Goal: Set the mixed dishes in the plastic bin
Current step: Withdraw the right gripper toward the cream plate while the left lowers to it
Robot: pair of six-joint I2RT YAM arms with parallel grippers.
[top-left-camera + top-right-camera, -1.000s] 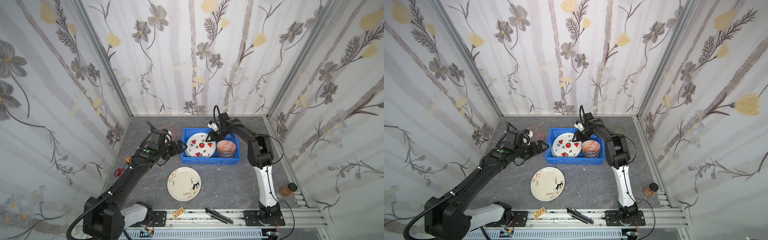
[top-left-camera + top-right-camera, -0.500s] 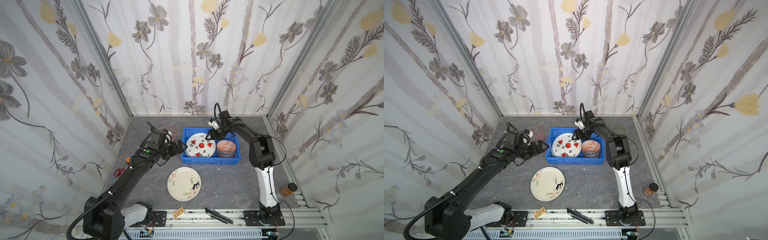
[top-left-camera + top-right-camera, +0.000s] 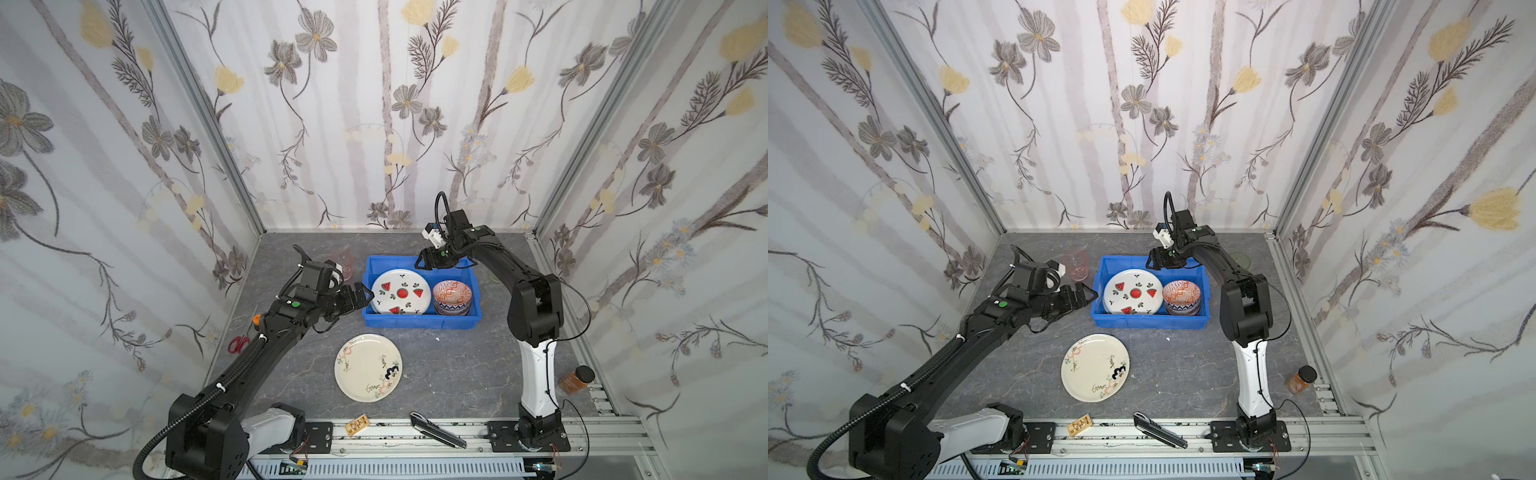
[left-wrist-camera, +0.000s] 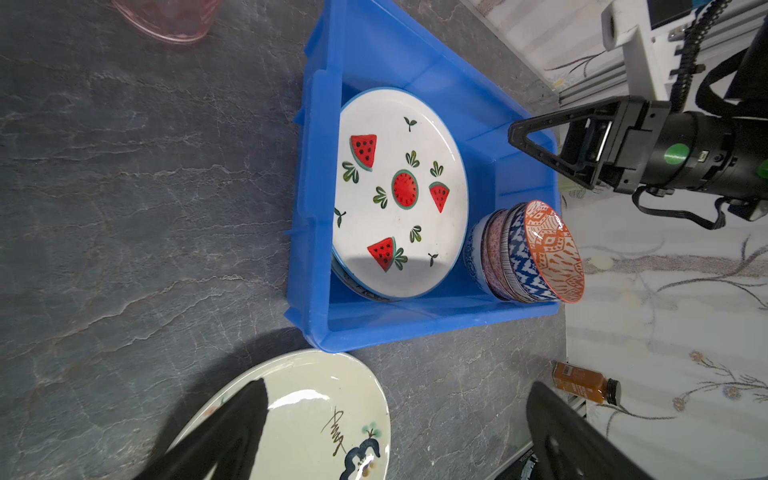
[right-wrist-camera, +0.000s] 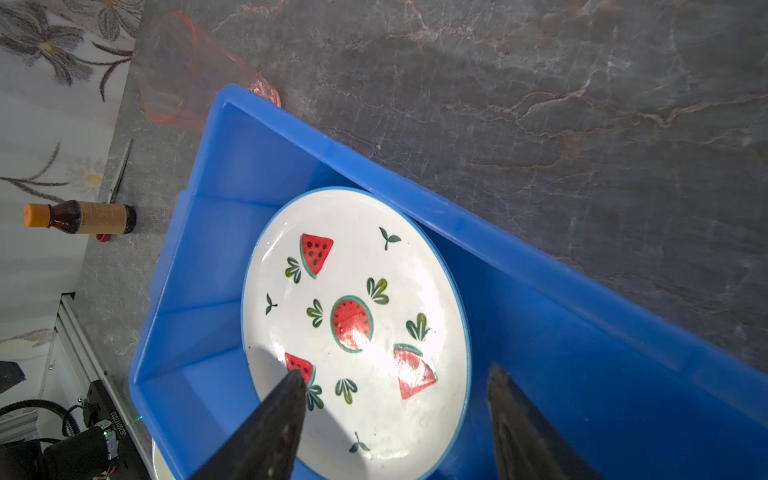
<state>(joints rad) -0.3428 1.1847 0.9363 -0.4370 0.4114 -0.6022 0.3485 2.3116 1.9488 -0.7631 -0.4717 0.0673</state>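
The blue plastic bin (image 3: 419, 322) (image 3: 1148, 321) holds the white watermelon plate (image 3: 401, 291) (image 5: 353, 316), which lies on another plate, beside a stack of patterned bowls (image 3: 453, 296) (image 4: 532, 253). A cream floral plate (image 3: 368, 368) (image 4: 299, 419) lies on the table in front of the bin. A pink tumbler (image 3: 1075, 264) (image 5: 174, 70) stands left of the bin, near its back corner. My right gripper (image 3: 419, 262) (image 5: 395, 372) hangs open over the plate's far edge, holding nothing. My left gripper (image 3: 368, 295) (image 4: 397, 386) is open at the bin's left wall, empty.
Red-handled scissors (image 3: 239, 344) and an orange-capped bottle (image 5: 79, 217) lie by the left wall. A brown bottle (image 3: 575, 379) stands at the front right. A greenish round thing (image 3: 1239, 259) sits behind the right arm. A black tool (image 3: 436, 430) lies on the front rail.
My right gripper's jaws have spread wider and it has risen over the bin's far edge. The left arm and the dishes have not moved.
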